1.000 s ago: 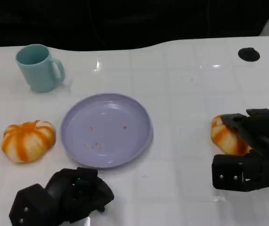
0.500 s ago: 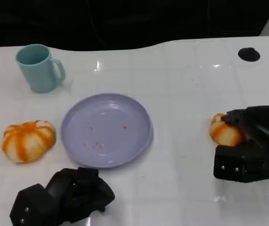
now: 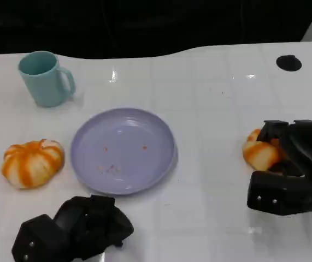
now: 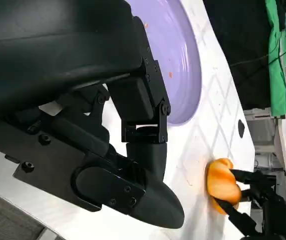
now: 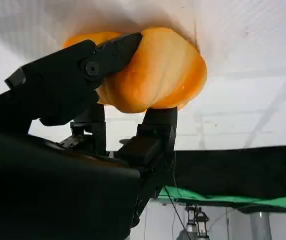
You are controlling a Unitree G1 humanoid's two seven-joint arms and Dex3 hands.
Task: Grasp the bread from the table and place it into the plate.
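your right hand has its fingers closed around an orange bread roll; in the right wrist view they press on the roll from both sides. that roll sits at the right side of the white worktop, well apart from the purple plate. whether it is lifted off the worktop, you cannot tell. your left hand rests near the worktop's front edge, just in front of the plate, fingers curled in with nothing in them. a second orange-and-white bread lies just left of the plate, apart from it. a teal mug stands upright at the far left, and a small black disc sits at the far right.
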